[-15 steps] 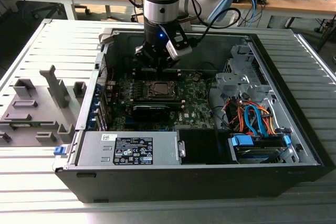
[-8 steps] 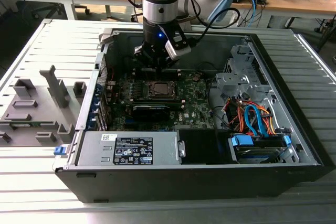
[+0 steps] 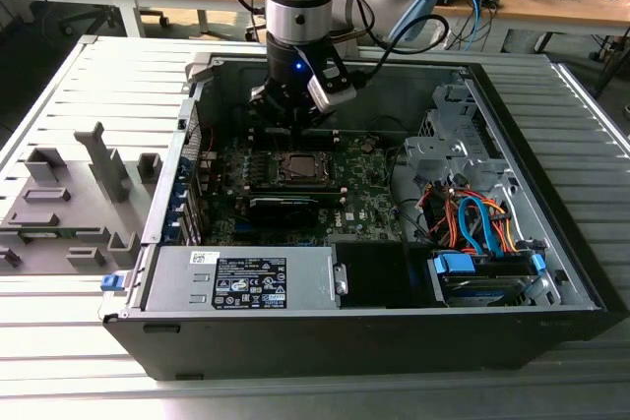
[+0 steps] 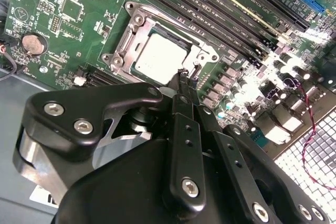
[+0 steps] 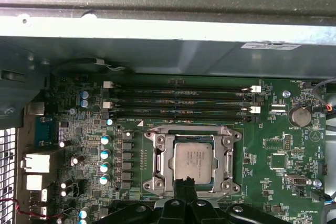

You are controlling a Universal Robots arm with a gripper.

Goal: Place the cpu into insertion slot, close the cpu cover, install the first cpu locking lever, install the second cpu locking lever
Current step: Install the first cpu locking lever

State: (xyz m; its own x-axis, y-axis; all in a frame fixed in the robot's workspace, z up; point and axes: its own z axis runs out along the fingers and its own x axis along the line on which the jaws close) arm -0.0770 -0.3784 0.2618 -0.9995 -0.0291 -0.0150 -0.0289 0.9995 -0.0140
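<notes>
The cpu (image 5: pixel 191 161) (image 4: pixel 160 56), a dull silver square chip, lies flat in the insertion slot (image 3: pixel 300 166) on the green board. The silver cpu cover (image 5: pixel 160 158) (image 4: pixel 123 38) appears to lie flat around the chip as a frame. My gripper (image 4: pixel 182 77) (image 5: pixel 185 183) (image 3: pixel 295 133) hovers just above the socket's edge. Its black fingers are pressed together with nothing between them, their tips right beside the chip's rim. I cannot tell whether the locking levers are latched.
Long black memory slots (image 5: pixel 178 100) run beside the socket, and a coin cell (image 5: pixel 301 115) sits on the board. The case wall (image 5: pixel 157 24) stands close behind. A power supply (image 3: pixel 241 277) and a cabled drive cage (image 3: pixel 472 223) fill the case front. A grey fixture (image 3: pixel 69 204) is on the exterior view's left.
</notes>
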